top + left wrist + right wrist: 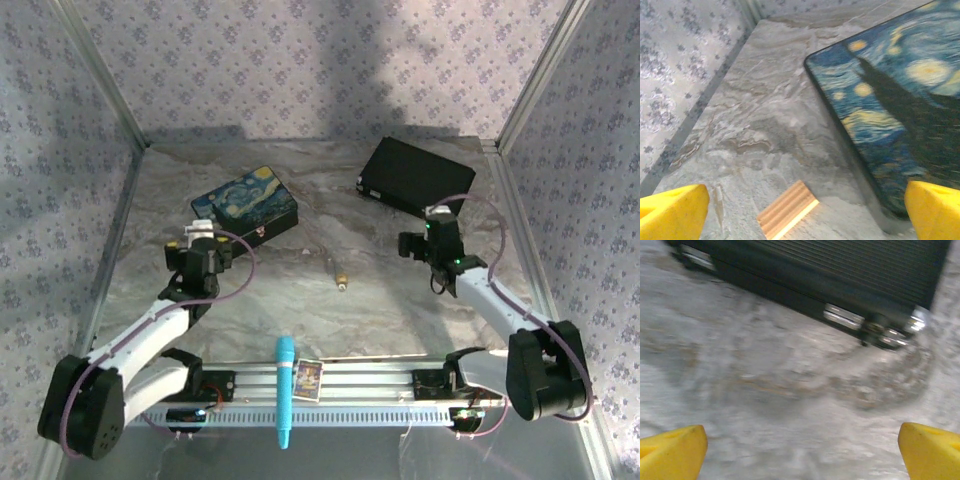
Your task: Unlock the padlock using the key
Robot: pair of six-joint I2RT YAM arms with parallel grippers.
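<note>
Padlock (pixel 342 282) on marbled grey table (pixel 400 310); floral-papered walls (pixel 300 60)

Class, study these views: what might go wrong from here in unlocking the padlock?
The padlock is tiny and lies mid-table, so a grasp may slip. The open left gripper sits close to the painted tin and might nudge it. The open right gripper, near the black case, could clip it.

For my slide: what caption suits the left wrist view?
Open left hand above marbled table, beside starry-night tin, ridged tan piece below.
</note>
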